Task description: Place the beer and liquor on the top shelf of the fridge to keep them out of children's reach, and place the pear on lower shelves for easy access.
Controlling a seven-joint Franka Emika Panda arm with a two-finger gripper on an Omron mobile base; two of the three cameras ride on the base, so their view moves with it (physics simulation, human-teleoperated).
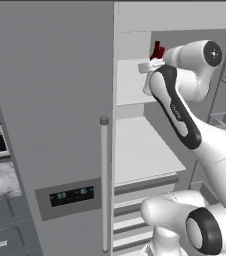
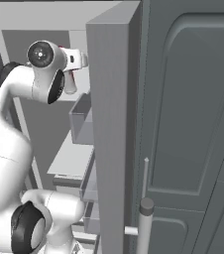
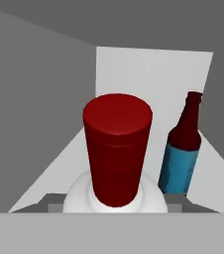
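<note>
Looking into the open fridge [image 1: 60, 100], I see grey side walls, a white back panel and flat white shelf boards stacked one above another. My arm reaches up to the top shelf [image 1: 130, 82]. The pincer [image 1: 152, 64] is pinching the liquor [image 3: 116, 163] just below its red cap; in the hand view the cap stands directly ahead of the pincer, with the whitish shoulder below it. The beer [image 3: 182, 149] stands upright on the same shelf, beyond the pincer and off to one side, near the liquor but apart from it, well short of the back panel. I cannot tell whether the liquor's base touches the shelf. Below the pincer, a wider white shelf [image 1: 140, 150] lies bare. Grey door bins [image 2: 82, 121] hang on the open door beside the arm.
</note>
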